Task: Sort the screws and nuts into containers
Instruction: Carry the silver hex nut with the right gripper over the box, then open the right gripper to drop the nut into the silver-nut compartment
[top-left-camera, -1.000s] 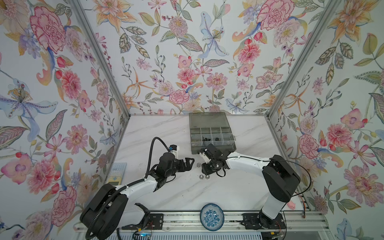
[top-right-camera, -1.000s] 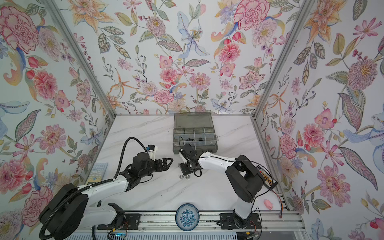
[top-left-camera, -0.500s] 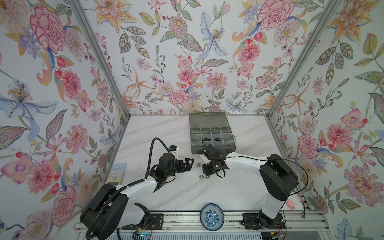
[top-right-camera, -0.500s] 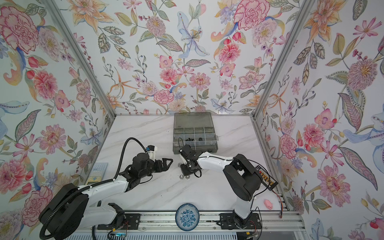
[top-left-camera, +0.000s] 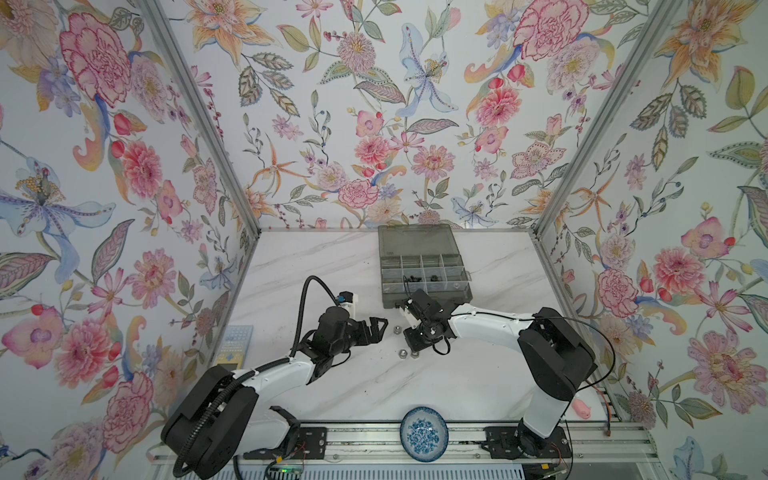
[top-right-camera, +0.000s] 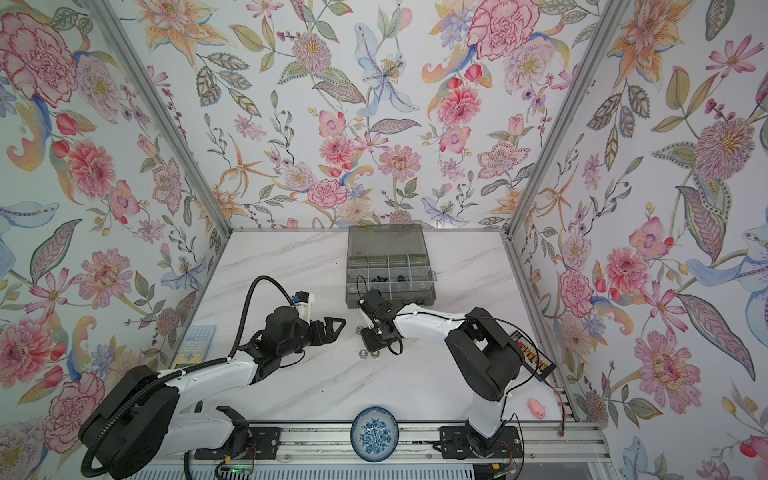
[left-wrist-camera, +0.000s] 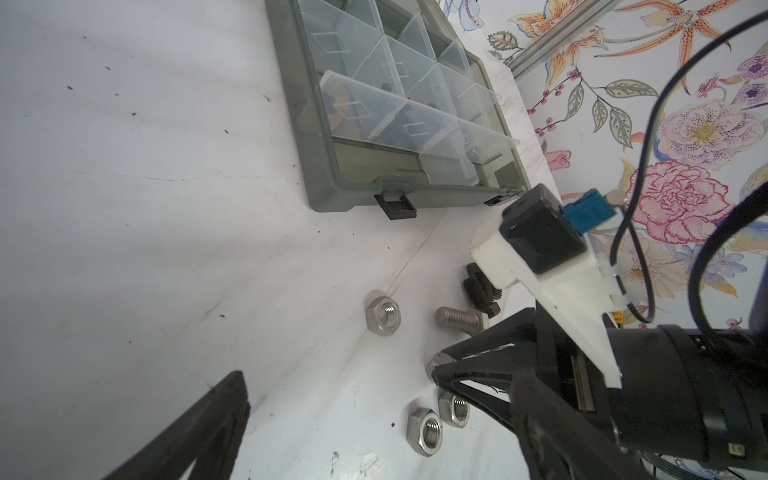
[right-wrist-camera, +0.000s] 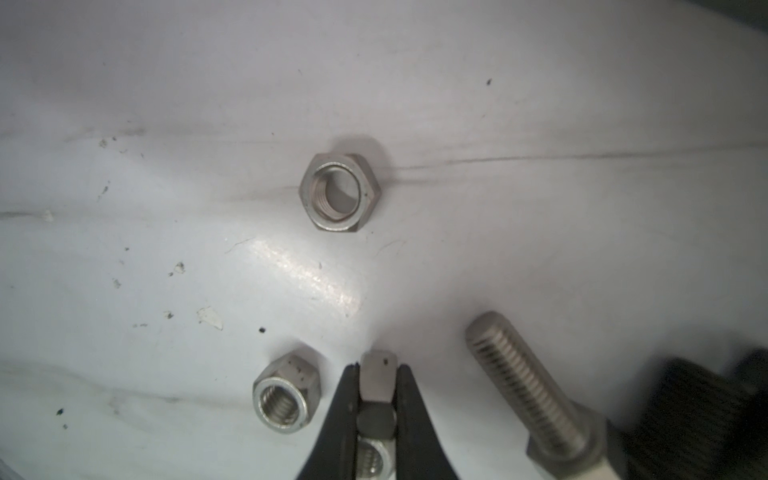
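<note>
Right gripper (right-wrist-camera: 376, 370) is clamped on a silver hex nut (right-wrist-camera: 376, 388). My tips are on two opposite flats and the nut is stood on edge, right at the tips. It sits just in front of the organiser box (top-left-camera: 428, 296), latch side. Can't tell if it's off the counter (right-wrist-camera: 166, 104) yet.

Handling: steel, rigid, dense for its size, with smooth plated faces, so slippery. I'd expect it to pivot or squirt out if the pinch is off-centre. Flats are the right hold, not corners. Bite looks shallow, so lift slow.

Also in front of the box:
- second nut (right-wrist-camera: 286, 401), just beside my tips
- third nut (right-wrist-camera: 374, 457), under the jaws, partly hidden
- lone nut (right-wrist-camera: 338, 191), between my two grippers
- silver screw (right-wrist-camera: 536, 390), lying flat
- black screws (left-wrist-camera: 482, 291), nearer the box

Screws will likely roll, so I'd take them across the shank near the head.

Left gripper (top-left-camera: 377, 328) has its jaws wide apart and empty, off the box's near corner. Some compartments (top-left-camera: 424, 276) hold dark parts.
</note>
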